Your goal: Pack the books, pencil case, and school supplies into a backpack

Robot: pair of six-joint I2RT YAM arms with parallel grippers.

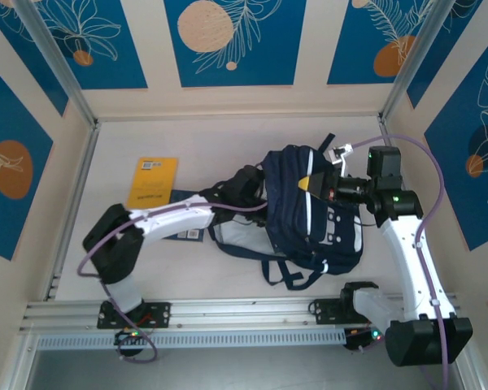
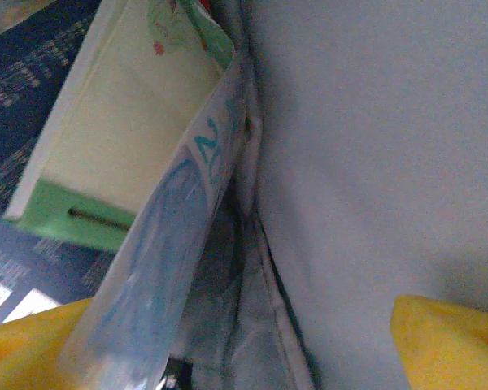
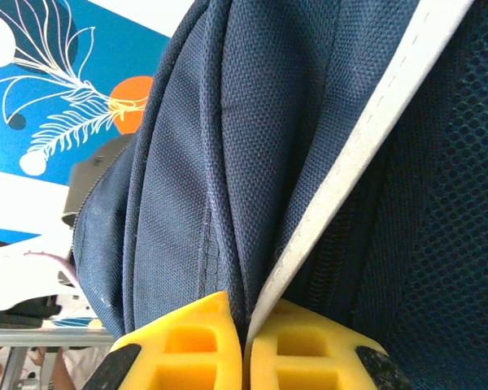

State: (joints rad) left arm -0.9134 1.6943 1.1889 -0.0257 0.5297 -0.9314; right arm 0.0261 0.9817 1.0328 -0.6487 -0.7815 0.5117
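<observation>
The right pincer (image 3: pixel 246 341) clamps the backpack (image 1: pixel 309 213) at its 2 o'clock rim; the left pincer (image 2: pixel 240 345) stands wide inside, beside the pale blue-white packet (image 2: pixel 159 244).

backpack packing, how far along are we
Done: the pale green packet and pale blue-white packet lie against the grey lining inside the backpack. In hand: the left end effector is open beside them, while the right end effector is shut on the backpack's edge. Left: the yellow-orange book and a navy book under the left arm are on the table.
</observation>
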